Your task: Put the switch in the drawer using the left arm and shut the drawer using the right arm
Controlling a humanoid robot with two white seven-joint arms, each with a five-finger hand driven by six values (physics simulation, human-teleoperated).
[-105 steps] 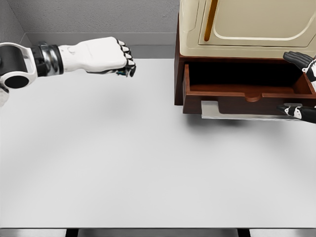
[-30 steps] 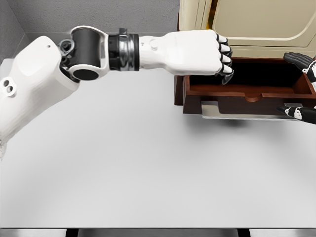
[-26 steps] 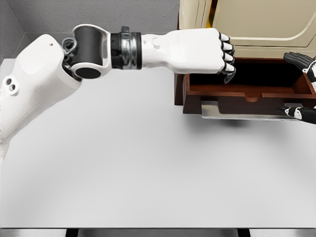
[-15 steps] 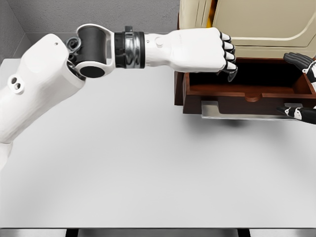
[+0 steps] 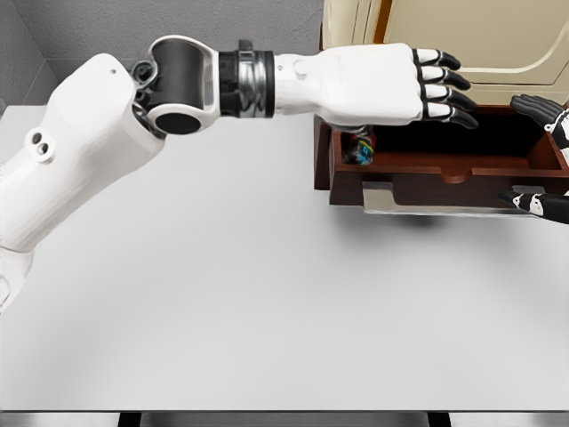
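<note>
Left hand (image 5: 391, 84) is out over the open drawer (image 5: 449, 165), arm stretched in from the picture's left across the table (image 5: 267, 294), palm down, fingers (image 5: 449, 80) straight and spread flat, holding nothing. Fingertips point right, over the dark inside of the drawer, roughly mid-width. Switch (image 5: 360, 149) sits in the drawer's left end, right against the left wall, just below the heel of the left hand; small multicoloured thing with red, blue and dark bits, partly in shadow, can't tell its orientation or whether it's resting flat on the drawer floor. It's clear of the hand, no contact visible. Drawer is pulled out of the brown base of the cabinet (image 5: 444, 44), cream body above it with an orange-brown strip on the front. A flat pale grey handle plate (image 5: 418, 200) runs along under the drawer's front lip. Right hand (image 5: 542, 156) is only partly in view at the picture's right edge: dark fingers up by the drawer's rear right corner, and another dark-and-white fingertip at the front right, just touching or just beside the right end of the handle plate, can't tell which. Looks open-ish, not gripping anything, but most of it is cropped so can't call it either way.
</note>
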